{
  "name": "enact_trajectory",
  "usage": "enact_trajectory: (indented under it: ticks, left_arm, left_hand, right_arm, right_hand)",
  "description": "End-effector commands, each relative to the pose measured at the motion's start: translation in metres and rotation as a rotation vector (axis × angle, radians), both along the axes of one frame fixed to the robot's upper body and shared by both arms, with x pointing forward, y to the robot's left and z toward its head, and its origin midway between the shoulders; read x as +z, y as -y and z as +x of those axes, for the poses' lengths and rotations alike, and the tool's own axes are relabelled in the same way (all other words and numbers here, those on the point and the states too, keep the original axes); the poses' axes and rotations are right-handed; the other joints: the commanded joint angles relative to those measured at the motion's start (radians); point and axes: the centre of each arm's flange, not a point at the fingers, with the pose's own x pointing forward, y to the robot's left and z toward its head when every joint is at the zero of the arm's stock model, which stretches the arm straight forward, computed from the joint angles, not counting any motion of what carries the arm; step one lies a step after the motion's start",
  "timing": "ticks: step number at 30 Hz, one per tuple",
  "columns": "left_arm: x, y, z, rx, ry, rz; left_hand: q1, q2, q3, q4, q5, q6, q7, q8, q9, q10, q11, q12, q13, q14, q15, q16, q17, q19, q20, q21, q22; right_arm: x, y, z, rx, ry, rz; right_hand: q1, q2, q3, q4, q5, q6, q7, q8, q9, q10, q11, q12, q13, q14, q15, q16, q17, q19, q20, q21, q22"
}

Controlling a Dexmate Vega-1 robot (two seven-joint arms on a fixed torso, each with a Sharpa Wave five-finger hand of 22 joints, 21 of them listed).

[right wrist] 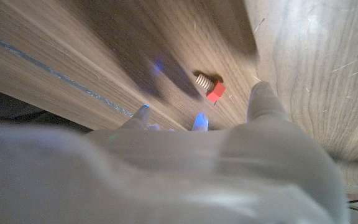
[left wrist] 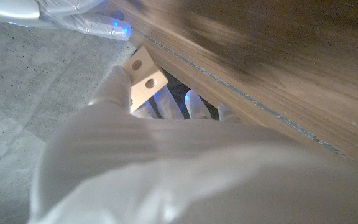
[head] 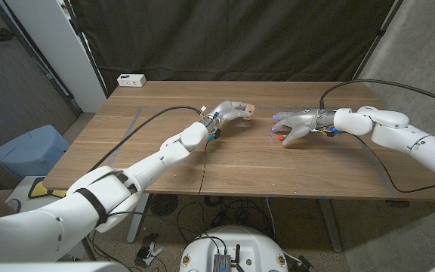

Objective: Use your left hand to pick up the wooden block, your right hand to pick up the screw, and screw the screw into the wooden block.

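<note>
The wooden block (head: 249, 111) is small and pale, with two round holes showing in the left wrist view (left wrist: 143, 81). My left hand (head: 229, 113) holds it lifted off the table, pinched between thumb and fingers (left wrist: 166, 162). The screw (head: 277, 137) has a red head and a threaded shank and lies on its side on the table (right wrist: 211, 88). My right hand (head: 297, 125) hovers just beside and over it with fingers spread and nothing in them (right wrist: 197, 168). The two hands are a short gap apart above the middle of the table.
A white box (head: 131, 79) sits at the table's (head: 202, 162) back left corner. A blue bin (head: 29, 151) stands on the floor left of the table. A black curtain hangs behind. Cables trail from both wrists across the wood.
</note>
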Motion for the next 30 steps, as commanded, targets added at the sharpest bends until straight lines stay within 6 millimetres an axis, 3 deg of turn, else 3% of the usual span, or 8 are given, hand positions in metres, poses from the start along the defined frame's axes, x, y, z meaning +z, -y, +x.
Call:
enact_trajectory:
  ticks: [1, 30]
  left_arm:
    - [0.0009, 0.0005, 0.0007, 0.0, -0.003, 0.007]
    - [0.0, 0.004, 0.0007, 0.0, -0.008, 0.015]
  left_hand:
    - [-0.005, 0.001, 0.002, 0.005, 0.005, 0.012, 0.001, 0.01, 0.005, 0.005, -0.003, 0.005, 0.002, 0.008, -0.092, 0.004, 0.003, 0.005, 0.0, 0.007, 0.003]
    - [-0.01, 0.005, 0.003, 0.006, 0.004, 0.014, 0.001, 0.009, 0.005, 0.004, -0.003, 0.005, 0.001, 0.008, -0.092, 0.003, 0.003, 0.005, 0.001, 0.007, 0.003]
  right_arm:
    - [-0.0009, 0.0012, 0.0077, -0.002, -0.014, 0.0]
    - [-0.004, 0.005, 0.0092, -0.009, 0.006, -0.025]
  right_hand:
    - [-0.01, 0.001, 0.004, 0.004, 0.004, 0.008, -0.003, 0.006, 0.005, -0.053, 0.002, 0.007, 0.004, -0.023, -0.005, 0.01, 0.004, 0.01, -0.003, 0.005, 0.002]
    - [0.015, 0.008, 0.015, -0.007, 0.008, 0.011, -0.004, 0.012, 0.009, -0.041, -0.002, 0.01, 0.004, -0.006, -0.009, 0.013, 0.001, 0.027, -0.005, 0.007, 0.002]
